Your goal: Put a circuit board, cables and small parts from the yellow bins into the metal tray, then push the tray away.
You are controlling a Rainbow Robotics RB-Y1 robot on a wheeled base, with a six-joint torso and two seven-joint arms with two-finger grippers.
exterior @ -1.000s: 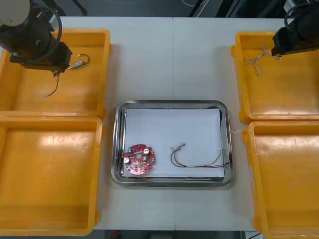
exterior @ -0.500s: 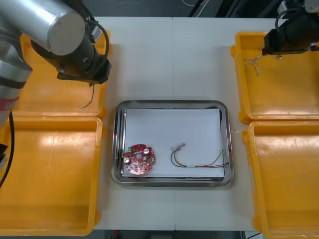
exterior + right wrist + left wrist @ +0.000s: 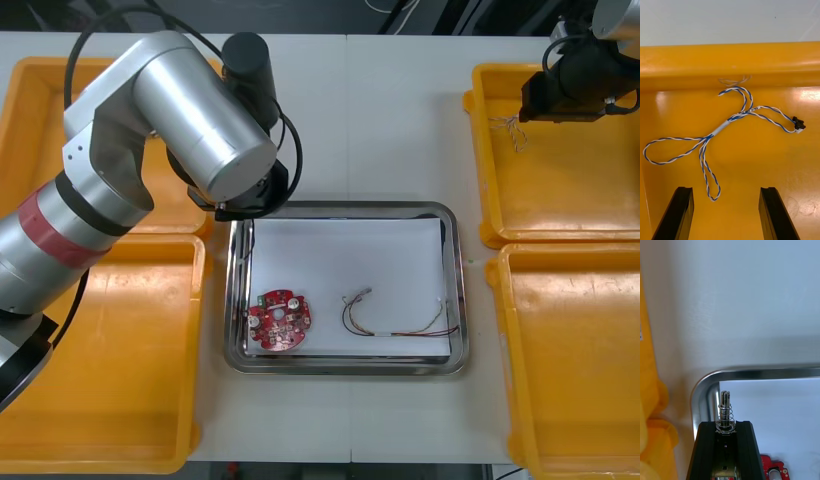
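Grip comes first: the left pincer (image 3: 725,424) is closed on a small metal part (image 3: 726,405), a slim pin with a spring coiled round it, which juts out past the black fingertips. It looks light, rigid and smooth, so a loose hold would likely let it slip or swivel. The spring can give, so the firm shaft is the better place to pinch, square on, as it is held now. Just past the part runs the rounded corner of the metal tray (image 3: 752,372); the pin's tip sits over the tray's white inside, and a round red circuit board (image 3: 771,469) lies close by the pincer. In the front view the left arm reaches over the tray's far left corner, and a cable (image 3: 400,330) lies in the tray beside the board, not touching it.

The right pincer (image 3: 725,192) stands open over the far yellow bin (image 3: 730,63) on the right side. The twisted blue and white cable (image 3: 720,129) lies flat on the bin floor beyond the fingertips, with one loop reaching in between them. It looks limp and light. The taped middle, where the strands gather, seems the surest place to take hold.
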